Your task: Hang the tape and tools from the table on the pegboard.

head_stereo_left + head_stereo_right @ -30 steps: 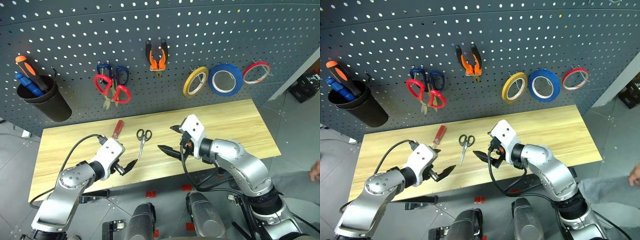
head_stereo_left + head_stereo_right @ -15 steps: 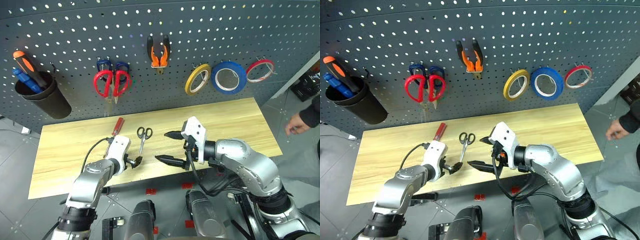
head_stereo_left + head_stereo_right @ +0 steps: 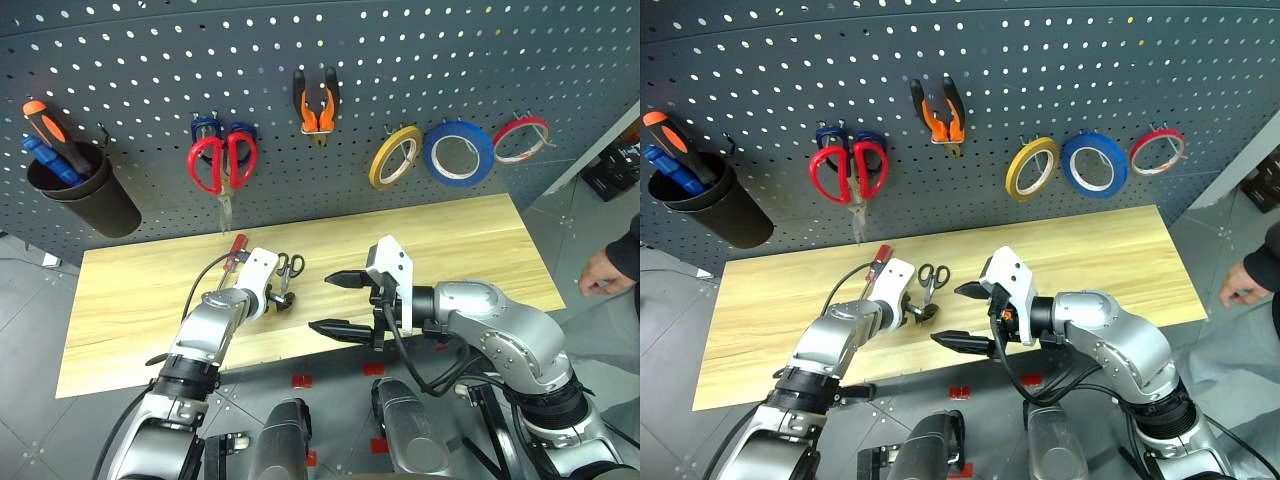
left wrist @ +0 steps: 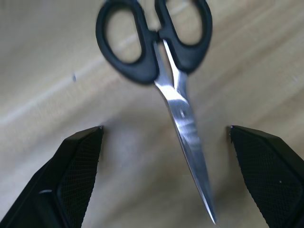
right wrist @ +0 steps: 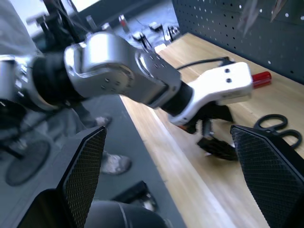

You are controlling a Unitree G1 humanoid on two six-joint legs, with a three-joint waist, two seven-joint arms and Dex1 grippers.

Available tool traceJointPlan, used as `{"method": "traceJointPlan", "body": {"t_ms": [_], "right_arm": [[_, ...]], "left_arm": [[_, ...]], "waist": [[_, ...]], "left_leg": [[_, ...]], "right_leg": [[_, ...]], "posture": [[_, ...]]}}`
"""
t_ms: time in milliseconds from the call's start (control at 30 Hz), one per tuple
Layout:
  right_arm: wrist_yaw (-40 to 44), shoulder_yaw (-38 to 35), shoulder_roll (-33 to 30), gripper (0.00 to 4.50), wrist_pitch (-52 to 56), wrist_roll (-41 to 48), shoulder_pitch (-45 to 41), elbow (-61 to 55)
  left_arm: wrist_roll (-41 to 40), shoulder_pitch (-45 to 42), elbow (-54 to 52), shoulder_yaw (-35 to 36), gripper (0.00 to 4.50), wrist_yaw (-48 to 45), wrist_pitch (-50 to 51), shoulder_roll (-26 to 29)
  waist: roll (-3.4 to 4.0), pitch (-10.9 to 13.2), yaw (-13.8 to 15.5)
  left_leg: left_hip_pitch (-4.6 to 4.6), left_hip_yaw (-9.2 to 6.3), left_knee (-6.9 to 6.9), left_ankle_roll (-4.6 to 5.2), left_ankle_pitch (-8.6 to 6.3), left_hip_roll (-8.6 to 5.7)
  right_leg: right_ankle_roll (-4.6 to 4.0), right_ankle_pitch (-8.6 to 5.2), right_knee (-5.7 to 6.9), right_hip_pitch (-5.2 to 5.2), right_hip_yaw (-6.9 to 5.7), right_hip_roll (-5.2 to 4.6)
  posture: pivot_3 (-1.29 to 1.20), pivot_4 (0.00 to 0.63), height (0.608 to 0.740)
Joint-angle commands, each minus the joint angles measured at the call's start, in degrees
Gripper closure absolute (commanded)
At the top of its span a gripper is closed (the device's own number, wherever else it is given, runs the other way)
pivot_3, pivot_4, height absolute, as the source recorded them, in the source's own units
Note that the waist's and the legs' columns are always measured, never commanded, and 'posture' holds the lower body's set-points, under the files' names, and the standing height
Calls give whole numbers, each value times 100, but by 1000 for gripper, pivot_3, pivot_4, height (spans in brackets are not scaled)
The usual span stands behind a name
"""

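Small scissors (image 3: 288, 270) with black loops lie on the table (image 3: 480, 250), blades toward me. My left gripper (image 3: 283, 301) is open and hangs low over their blades; in the left wrist view the scissors (image 4: 183, 114) lie between its two fingers (image 4: 76, 166). A red-handled screwdriver (image 3: 236, 250) lies just left of them. My right gripper (image 3: 324, 303) is open and empty, held above the table's front edge and pointing left. The blue tape (image 3: 431, 152) and orange-and-black pliers (image 3: 316, 105) hang on the pegboard (image 3: 130, 60).
Red-and-blue scissors (image 3: 222, 160), a yellow roll (image 3: 378, 170) and a thin red roll (image 3: 503, 148) also hang on the board. A black cup (image 3: 85, 195) at its left holds screwdrivers. A person's hand (image 3: 605, 270) shows at the right edge.
My left gripper moved forward and down from the table's front edge to the small scissors. My right gripper drew back slightly and turned. The person's hand shifted at the right.
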Motion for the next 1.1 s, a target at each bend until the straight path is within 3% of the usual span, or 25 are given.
{"method": "traceJointPlan", "body": {"t_ms": [33,133,500,633,767,1033,1100], "right_arm": [[27,-355,33,17,289,525,8,-27],[28,-578,24,0,588,919,10,38],[-94,-842,-82,0,1046,1528,19,47],[-180,-834,-100,0,1050,1602,51,3],[-227,-789,-170,0,1006,1598,74,-102],[-296,-791,-273,0,901,1638,152,-242],[-317,-783,-257,0,872,1642,144,-235]], "left_arm": [[149,-39,644,-238,187,-109,-137,-134],[218,-121,942,-354,898,-226,-254,-192],[299,161,862,-281,4241,-410,-376,-166],[209,410,519,10,4288,-334,-451,-128],[209,937,-613,432,4288,-160,-613,143],[1056,2329,-2774,604,4288,-3,-2547,1460],[830,2533,-3060,851,4288,98,-2672,1316]], "waist": [[0,0,1],[3,-1,9],[9,-5,-2],[10,-5,-8],[10,-4,-41],[6,5,19],[7,5,40]], "left_leg": [[2,0,0,0,0,0],[9,0,0,2,1,-2],[14,2,0,3,1,-3],[15,3,-1,3,1,-1],[14,8,-4,2,1,8],[-11,-4,-10,-8,7,9],[-12,-2,-11,-8,6,2]], "right_leg": [[0,0,1,2,0,0],[0,0,2,10,0,-1],[1,0,0,13,4,-2],[1,0,-1,12,5,-2],[0,0,-2,5,10,-17],[-4,2,-12,-11,10,-35],[-4,3,-20,-8,12,-43]], "posture": [[-215,345,740],[-215,343,740],[-227,337,740],[-224,331,740],[-225,329,740],[-199,315,740],[-188,309,740]]}}
